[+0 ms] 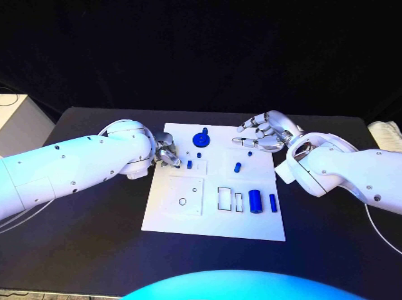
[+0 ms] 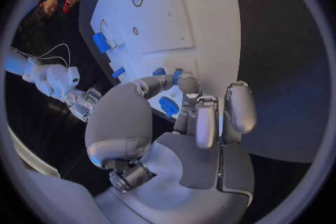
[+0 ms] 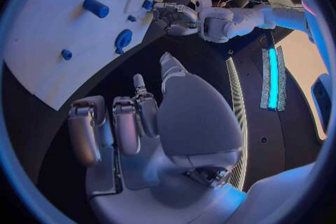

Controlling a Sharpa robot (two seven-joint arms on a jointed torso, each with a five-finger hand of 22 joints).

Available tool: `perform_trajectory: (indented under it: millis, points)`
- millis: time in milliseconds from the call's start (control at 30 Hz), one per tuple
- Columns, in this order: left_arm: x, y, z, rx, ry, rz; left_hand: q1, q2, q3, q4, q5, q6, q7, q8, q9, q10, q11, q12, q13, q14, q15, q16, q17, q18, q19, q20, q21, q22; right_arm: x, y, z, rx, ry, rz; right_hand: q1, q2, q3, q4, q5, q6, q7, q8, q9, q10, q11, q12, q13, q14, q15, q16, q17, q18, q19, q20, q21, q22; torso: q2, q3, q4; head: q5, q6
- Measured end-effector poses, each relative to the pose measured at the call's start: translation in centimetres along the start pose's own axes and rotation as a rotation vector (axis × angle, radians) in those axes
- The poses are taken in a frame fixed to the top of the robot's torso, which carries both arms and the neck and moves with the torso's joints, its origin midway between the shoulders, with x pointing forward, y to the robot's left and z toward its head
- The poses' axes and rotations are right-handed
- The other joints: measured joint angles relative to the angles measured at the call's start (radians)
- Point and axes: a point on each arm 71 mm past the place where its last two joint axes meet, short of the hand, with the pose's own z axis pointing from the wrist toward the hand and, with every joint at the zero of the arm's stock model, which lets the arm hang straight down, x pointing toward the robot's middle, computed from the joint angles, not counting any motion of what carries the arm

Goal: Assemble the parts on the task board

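The white task board (image 1: 165,219) lies in the middle of the table. On its far half are a round blue part (image 1: 201,139) and small blue pegs (image 1: 190,164) (image 1: 237,167). Two blue cylinders (image 1: 257,201) stand by a rectangular slot (image 1: 225,199) on the near right. My left hand (image 1: 167,154) is at the board's left edge, with its thumb and a fingertip (image 2: 187,84) brought together right at the small peg (image 3: 147,4). Contact with the peg is hidden. My right hand (image 1: 262,134) hovers over the far right corner, fingers loosely bent and holding nothing (image 3: 133,123).
A square recessed plate (image 1: 186,195) with small holes occupies the board's near left. A white box (image 1: 16,125) stands off the table's far left, and a pale object (image 1: 387,136) lies at the table's right edge. Black tabletop (image 1: 84,244) surrounds the board.
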Motion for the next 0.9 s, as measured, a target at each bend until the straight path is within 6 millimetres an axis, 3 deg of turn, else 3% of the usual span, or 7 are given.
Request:
perform_trajectory:
  millis: [100,200,467,900]
  points:
    - [0.00,0.02,0.02,0.000,0.000,-0.005,-0.006,-0.001,-0.007,-0.001,-0.001,0.004,-0.002,0.000,-0.005,0.000,0.000,0.000,0.000,0.004,-0.004,0.000,0.000,0.000,0.000,0.000,-0.001,-0.001,-0.01,-0.01,-0.01,0.000,0.000,0.000,0.000,0.000,0.000,0.000,0.000,0.000,0.000,0.000,0.000,0.000,0.000,0.000,0.000,0.000,0.000,0.000,0.000,0.000,0.000,0.000,0.000,0.000,0.000,0.0000,-0.0001,-0.001,0.000]
    - [0.09,0.07,0.08,-0.002,0.003,-0.008,-0.021,-0.001,-0.047,0.027,-0.001,0.023,-0.016,0.000,-0.010,0.000,0.000,0.000,0.003,0.004,-0.004,0.000,0.000,0.000,0.000,0.000,-0.004,-0.001,-0.02,-0.01,-0.01,0.000,0.000,0.000,0.000,0.000,0.000,0.000,0.000,0.000,0.000,0.000,0.000,0.000,0.000,0.000,0.000,0.000,0.000,0.000,0.000,0.000,0.000,0.000,0.000,0.000,0.000,-0.0001,-0.0003,-0.001,-0.001]
    - [0.13,0.24,0.17,-0.006,0.006,-0.016,-0.024,-0.003,-0.094,0.063,0.000,0.035,-0.024,-0.006,-0.016,0.000,0.000,0.000,0.003,0.004,-0.004,0.000,0.000,0.000,0.002,-0.002,-0.008,-0.004,-0.03,-0.02,-0.02,0.000,0.000,0.000,0.000,0.000,0.000,0.000,0.000,0.000,0.000,0.000,0.000,0.000,0.000,0.000,0.000,0.000,0.000,0.000,0.000,0.000,0.000,0.000,0.000,0.000,0.000,-0.0004,0.0001,-0.002,0.000]
    - [0.10,0.53,0.32,-0.014,0.005,-0.021,-0.025,-0.005,-0.220,0.134,-0.003,0.036,-0.019,-0.009,-0.025,0.000,0.000,0.000,0.003,0.004,-0.004,0.000,0.000,0.000,0.002,-0.002,-0.012,-0.007,-0.03,-0.03,0.00,0.001,-0.001,0.000,0.000,0.000,0.000,0.000,0.000,0.000,0.000,0.000,0.000,0.000,0.000,0.000,0.000,0.000,0.000,0.000,0.000,0.000,0.000,0.000,0.000,0.000,0.000,-0.0011,0.0001,-0.003,0.001]
